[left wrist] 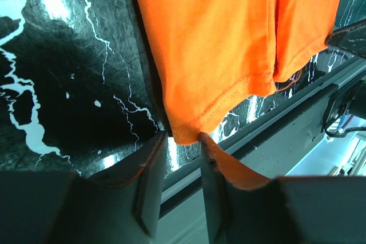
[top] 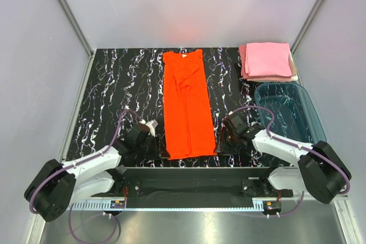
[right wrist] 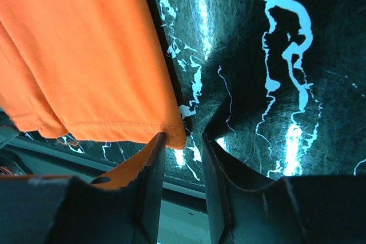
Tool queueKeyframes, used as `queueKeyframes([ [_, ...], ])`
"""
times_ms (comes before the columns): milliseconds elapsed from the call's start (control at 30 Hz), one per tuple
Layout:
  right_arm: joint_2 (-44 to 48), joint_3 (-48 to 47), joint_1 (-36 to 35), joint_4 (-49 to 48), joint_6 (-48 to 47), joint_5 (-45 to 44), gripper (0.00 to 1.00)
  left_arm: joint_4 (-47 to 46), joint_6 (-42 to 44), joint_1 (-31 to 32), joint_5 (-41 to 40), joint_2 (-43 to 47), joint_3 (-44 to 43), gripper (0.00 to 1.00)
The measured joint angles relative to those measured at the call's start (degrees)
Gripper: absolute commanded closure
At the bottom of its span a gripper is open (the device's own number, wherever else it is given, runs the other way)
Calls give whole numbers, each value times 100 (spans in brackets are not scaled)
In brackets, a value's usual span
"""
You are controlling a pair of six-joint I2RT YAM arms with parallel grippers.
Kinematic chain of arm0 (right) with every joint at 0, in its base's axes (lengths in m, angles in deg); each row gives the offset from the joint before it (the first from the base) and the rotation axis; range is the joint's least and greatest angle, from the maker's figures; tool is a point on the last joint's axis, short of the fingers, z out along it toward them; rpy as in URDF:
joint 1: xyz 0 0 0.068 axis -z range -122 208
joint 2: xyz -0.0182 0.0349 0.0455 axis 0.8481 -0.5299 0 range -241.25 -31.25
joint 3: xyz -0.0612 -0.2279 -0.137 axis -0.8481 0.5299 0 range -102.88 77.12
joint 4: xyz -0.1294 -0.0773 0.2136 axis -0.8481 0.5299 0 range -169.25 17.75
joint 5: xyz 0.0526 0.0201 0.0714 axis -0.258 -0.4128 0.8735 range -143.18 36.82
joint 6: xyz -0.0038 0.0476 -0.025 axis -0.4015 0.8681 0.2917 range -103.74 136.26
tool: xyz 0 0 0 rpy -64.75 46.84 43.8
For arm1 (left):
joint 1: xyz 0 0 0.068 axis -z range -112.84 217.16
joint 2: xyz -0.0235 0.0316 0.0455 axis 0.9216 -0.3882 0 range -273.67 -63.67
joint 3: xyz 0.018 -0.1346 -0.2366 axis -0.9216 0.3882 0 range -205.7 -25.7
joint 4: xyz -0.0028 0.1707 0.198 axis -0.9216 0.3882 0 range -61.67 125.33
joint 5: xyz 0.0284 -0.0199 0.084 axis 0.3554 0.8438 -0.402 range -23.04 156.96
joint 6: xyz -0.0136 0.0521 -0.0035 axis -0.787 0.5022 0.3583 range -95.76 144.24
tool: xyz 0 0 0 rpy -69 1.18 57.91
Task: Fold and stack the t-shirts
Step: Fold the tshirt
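A: Where is the shirt lying?

B: The orange-red t-shirt (top: 186, 107) is lying as a long strip down the middle of the overhead frame, with the pink folded stack (top: 266, 61) at upper right. I'm working at its two lower corners.

A: Pinching yet?

B: Not that I'm seeing. The left gripper (left wrist: 183, 136) is standing narrowly parted around its corner. The right gripper (right wrist: 184, 136) is parted too, with the corner touching one finger. I'm aiming to seat the hem deeper before closing, then lift evenly.
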Motion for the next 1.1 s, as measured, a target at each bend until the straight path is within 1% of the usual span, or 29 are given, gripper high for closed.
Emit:
queueKeyframes([
  [67, 20, 31, 0, -31, 31, 26, 62, -59, -9, 0, 13, -72, 0, 74],
  [100, 33, 44, 0, -39, 44, 35, 62, -85, -11, 0, 20, -111, 0, 80],
  [200, 46, 52, 0, -48, 61, 66, 68, -125, -20, 0, 55, -234, 0, 93],
  [233, 48, 52, 0, -48, 66, 74, 73, -144, -35, 0, 79, -251, 0, 100],
  [333, 59, 63, 0, -72, 79, 118, 82, -157, -39, 0, 109, -247, 0, 100],
  [367, 63, 74, 0, -105, 81, 131, 90, -142, -42, 0, 109, -232, 0, 100],
  [433, 66, 94, 0, -177, 87, 177, 99, -76, -42, 0, 107, -155, 0, 100],
  [467, 66, 101, 0, -208, 92, 203, 100, -39, -42, 0, 107, -90, 0, 100],
  [633, 155, 142, 0, -306, 142, 282, 100, 197, -7, 0, 105, 208, -68, 100],
  [800, 485, 153, 0, -332, 162, 273, 100, 363, 68, 0, 111, 138, -352, 100],
  [900, 496, 114, 0, -282, 146, 249, 100, 402, 87, 0, 96, 59, -505, 100],
  [1033, 367, -201, 0, -79, 0, 81, 100, 584, 197, -72, 66, -81, -809, 100],
  [1100, 177, -487, 0, 13, -151, -24, 100, 599, 269, -264, 92, -232, -951, 100],
])
